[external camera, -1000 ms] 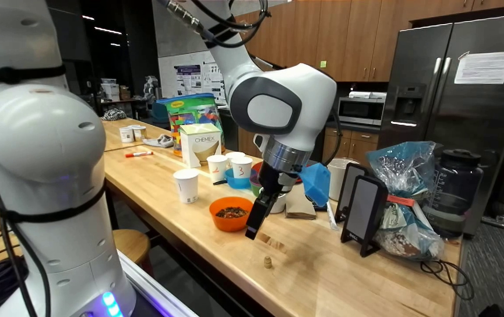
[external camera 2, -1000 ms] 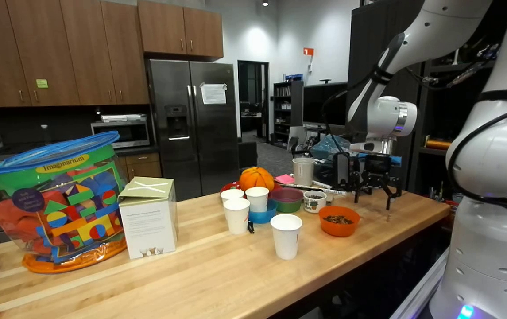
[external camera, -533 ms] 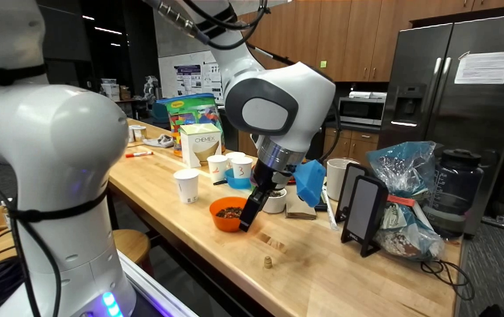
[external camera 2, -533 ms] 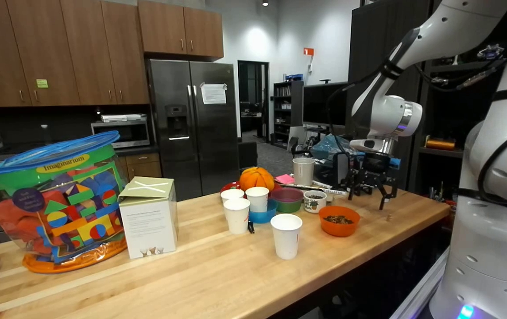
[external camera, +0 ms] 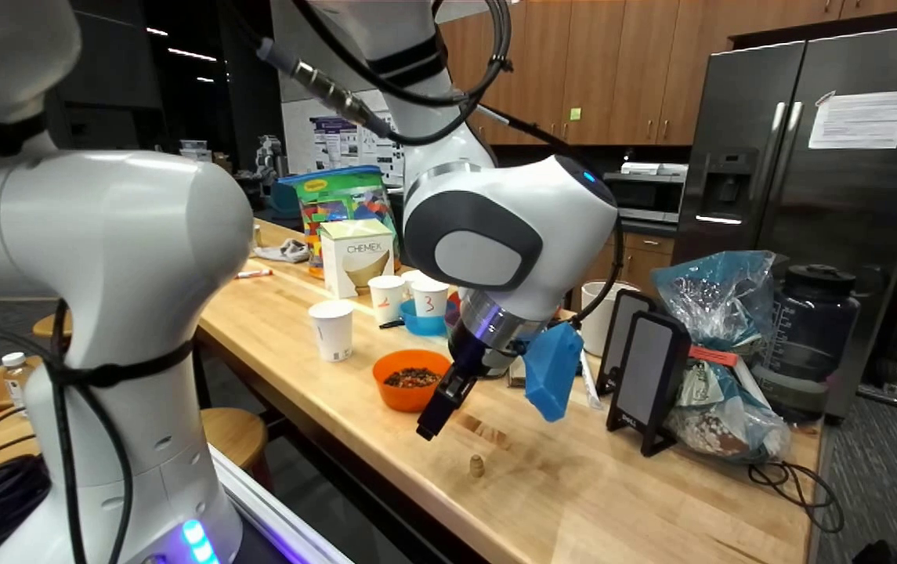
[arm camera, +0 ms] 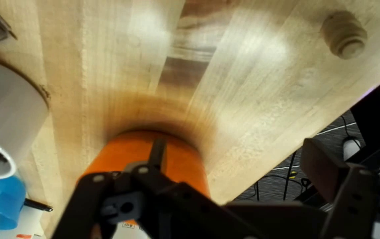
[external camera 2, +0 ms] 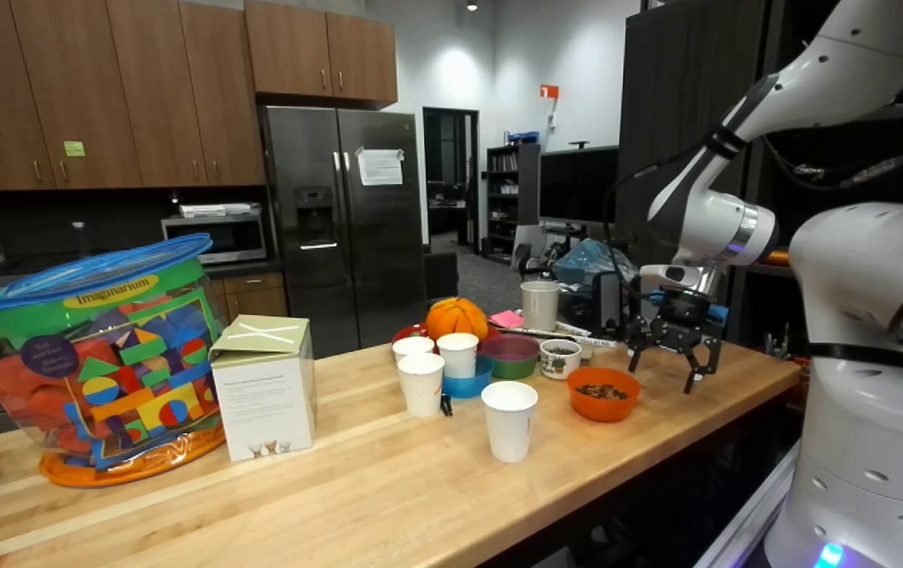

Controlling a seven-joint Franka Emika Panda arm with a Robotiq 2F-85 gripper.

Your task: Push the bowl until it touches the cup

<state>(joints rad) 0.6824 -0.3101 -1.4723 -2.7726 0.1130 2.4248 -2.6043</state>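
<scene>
The orange bowl (external camera: 393, 392) with dark bits inside stands upright on the wooden table in both exterior views (external camera 2: 602, 406). The white tapered cup (external camera: 331, 333) stands upright with a gap to the bowl; it also shows in an exterior view (external camera 2: 509, 426). In the wrist view the bowl (arm camera: 120, 151) is at lower middle, partly hidden by a finger; a sliver of white cup shows below. My gripper (external camera 2: 661, 377) is open and empty, low beside the bowl, on the side away from the cup. In the wrist view the gripper (arm camera: 239, 156) has fingers wide apart; contact with the bowl cannot be told.
A small wooden piece (external camera: 477, 468) lies near the table's front edge. A white planter (external camera 2: 560, 360) stands behind the bowl. Several white cups and a blue bowl (external camera 2: 468, 385) are grouped behind the white cup. Black speakers (external camera: 648, 384) stand farther along the table.
My gripper has come down and shifted towards the table's front edge, its fingertips now lower beside the bowl. The arm's elbow has moved back. Bowl and cup have not visibly moved.
</scene>
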